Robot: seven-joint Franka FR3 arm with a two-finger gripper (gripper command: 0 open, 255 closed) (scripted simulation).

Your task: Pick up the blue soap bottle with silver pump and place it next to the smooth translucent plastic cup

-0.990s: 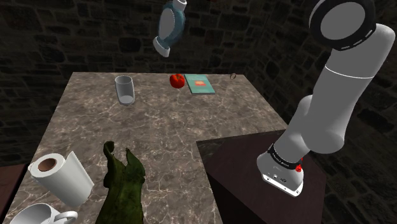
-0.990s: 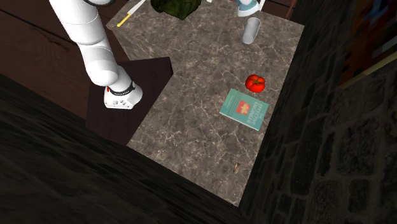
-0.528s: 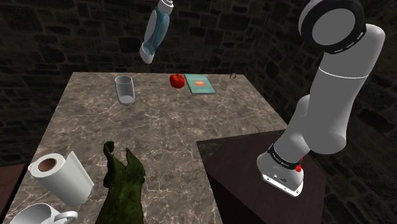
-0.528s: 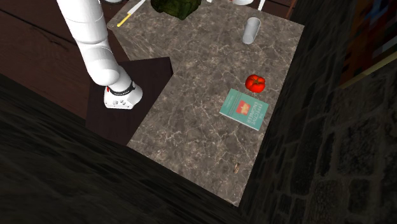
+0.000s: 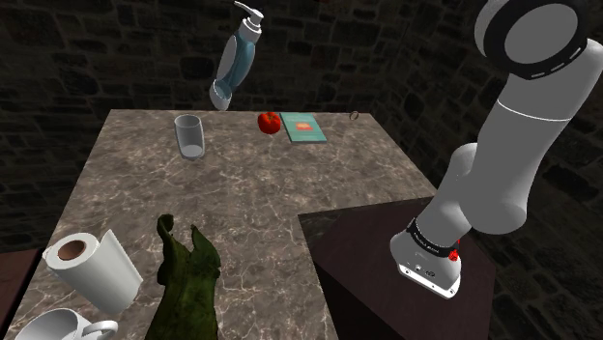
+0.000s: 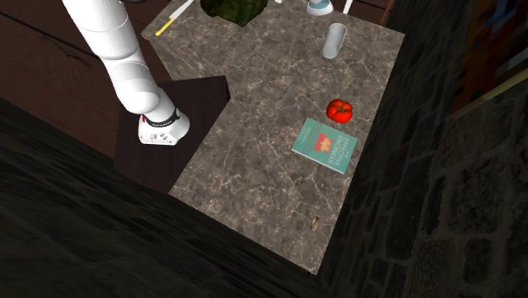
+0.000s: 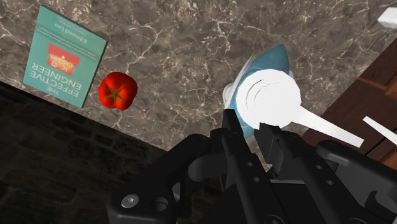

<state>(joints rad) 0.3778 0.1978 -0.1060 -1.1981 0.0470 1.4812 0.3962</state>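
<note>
Blue-bodied with a pale pump on top, the soap bottle (image 5: 235, 60) hung tilted high above the bench, the gripper (image 7: 249, 130) clamped on its neck. The height, I guessed, was for clearing the translucent cup (image 5: 190, 135) below.

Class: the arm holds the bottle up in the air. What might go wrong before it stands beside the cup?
1. The bottle hangs tilted; set down so, it may topple.
2. The gripper clasps it near its top, so it might slip.
3. The cup stands near the edge of the table; a bump could push it off.
</note>
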